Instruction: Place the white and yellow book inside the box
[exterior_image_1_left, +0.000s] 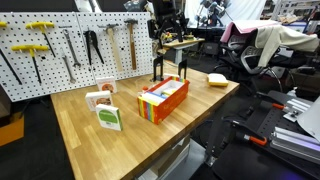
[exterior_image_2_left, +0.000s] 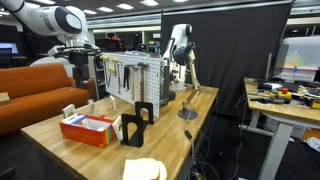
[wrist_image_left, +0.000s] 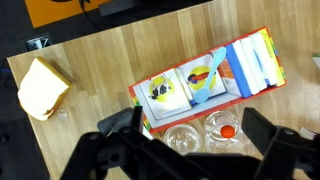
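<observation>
A white and yellow book (wrist_image_left: 163, 90) lies flat inside the colourful box (wrist_image_left: 262, 38), next to a book with a blue shape (wrist_image_left: 203, 76) and several upright books. The box stands mid-table in both exterior views (exterior_image_1_left: 163, 100) (exterior_image_2_left: 88, 128). My gripper (wrist_image_left: 192, 138) is open and empty. It hangs well above the box's far side, as an exterior view (exterior_image_2_left: 85, 62) shows. Its two dark fingers frame the bottom of the wrist view.
Two clear round cups (wrist_image_left: 222, 128) stand beside the box, one with an orange-red dot in it. A slice of bread (exterior_image_1_left: 217, 80) (wrist_image_left: 43, 87) lies on the wooden table. Three small books (exterior_image_1_left: 104, 108) stand near the table's end. A black stand (exterior_image_2_left: 135, 125) and a tool pegboard (exterior_image_1_left: 60, 45) are nearby.
</observation>
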